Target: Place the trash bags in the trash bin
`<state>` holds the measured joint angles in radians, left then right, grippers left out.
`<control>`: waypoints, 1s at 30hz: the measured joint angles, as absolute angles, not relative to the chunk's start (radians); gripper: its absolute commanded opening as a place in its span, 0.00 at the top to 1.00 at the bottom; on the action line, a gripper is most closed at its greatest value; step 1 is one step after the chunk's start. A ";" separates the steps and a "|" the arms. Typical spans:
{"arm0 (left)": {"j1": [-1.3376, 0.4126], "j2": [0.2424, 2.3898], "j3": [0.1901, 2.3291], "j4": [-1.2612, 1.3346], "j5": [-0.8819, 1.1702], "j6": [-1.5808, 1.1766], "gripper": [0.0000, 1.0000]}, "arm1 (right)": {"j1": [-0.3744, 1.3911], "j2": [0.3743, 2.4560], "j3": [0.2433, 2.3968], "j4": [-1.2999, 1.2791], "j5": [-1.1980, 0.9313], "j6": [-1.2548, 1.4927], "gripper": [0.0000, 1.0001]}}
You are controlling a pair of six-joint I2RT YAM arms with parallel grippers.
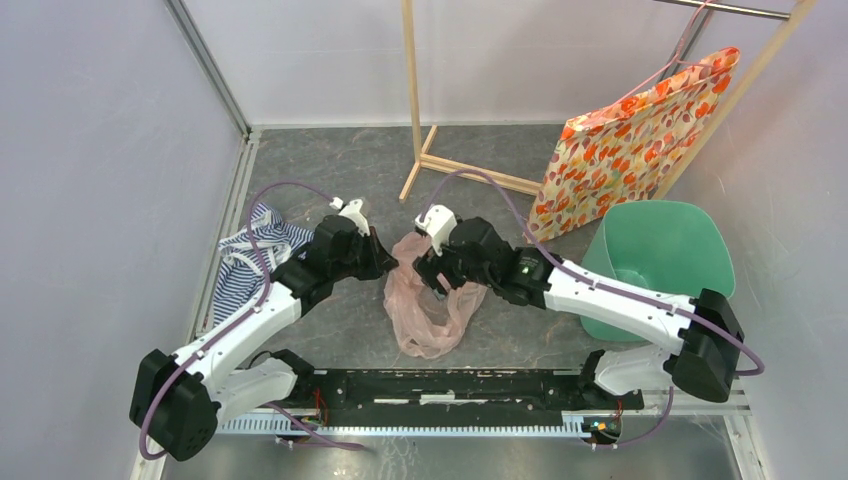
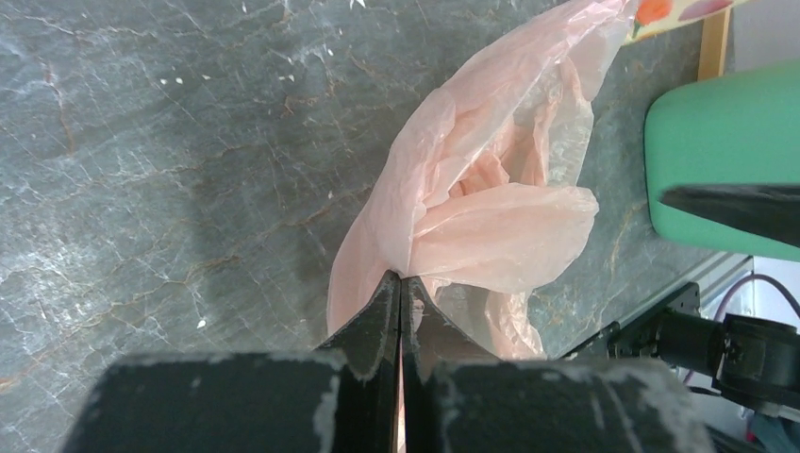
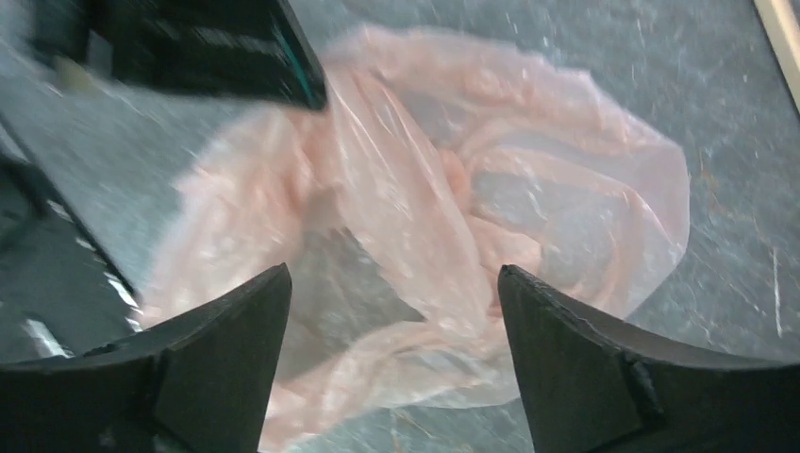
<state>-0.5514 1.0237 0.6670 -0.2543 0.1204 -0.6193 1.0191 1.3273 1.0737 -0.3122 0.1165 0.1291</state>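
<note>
Trash bag (image 1: 425, 310), pale pink and crinkly, lies crumpled in a loose heap on the grey stone-look table (image 1: 340, 170), roughly mid-table and just ahead of the two arm bases. From where I stand it is outside the trash bin (image 1: 660, 250), which sits well apart at about 3 o'clock from the heap, mint green, with its open mouth showing.

At the bag's 11 o'clock edge the left gripper (image 2: 400, 283) is clamped tight on a fold of the plastic. Its wrist view shows the two dark fingers pressed together with the pink film pinched between the tips and billowing away beyond them.

The right gripper (image 3: 394, 274) hangs over the bag's 12 o'clock side with its jaws spread wide, the plastic lying below the gap. I cannot tell whether either finger touches it.

A blue-and-white striped cloth (image 1: 250, 260) is bunched at 9 o'clock, by the left wall. An orange floral bag (image 1: 630, 130) leans at 2 o'clock, just behind the bin, against a wooden rack (image 1: 415, 100) that stands at 12 o'clock.
</note>
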 measured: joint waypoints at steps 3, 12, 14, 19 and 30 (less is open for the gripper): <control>-0.551 1.024 0.667 -0.266 0.143 -0.604 0.98 | 1.019 1.323 0.978 -0.301 0.148 0.068 0.07; -0.551 1.030 0.687 -0.284 0.193 -0.570 0.92 | 1.019 1.368 0.866 -0.187 0.179 -0.027 0.49; -0.551 1.037 0.698 -0.284 0.206 -0.568 0.78 | 1.019 1.373 0.866 -0.165 0.181 -0.025 0.91; -0.551 1.039 0.728 -0.310 0.220 -0.567 0.44 | 1.018 1.391 0.928 -0.188 0.223 0.046 1.00; -0.551 0.791 0.805 -0.451 0.118 -0.649 0.37 | 0.879 1.393 1.066 -0.279 0.194 0.270 1.00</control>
<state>-0.5514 0.7914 0.8055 -0.4511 0.1181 -0.6487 0.8795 1.3930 1.0660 -0.2787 0.1944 0.2699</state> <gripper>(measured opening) 0.651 0.007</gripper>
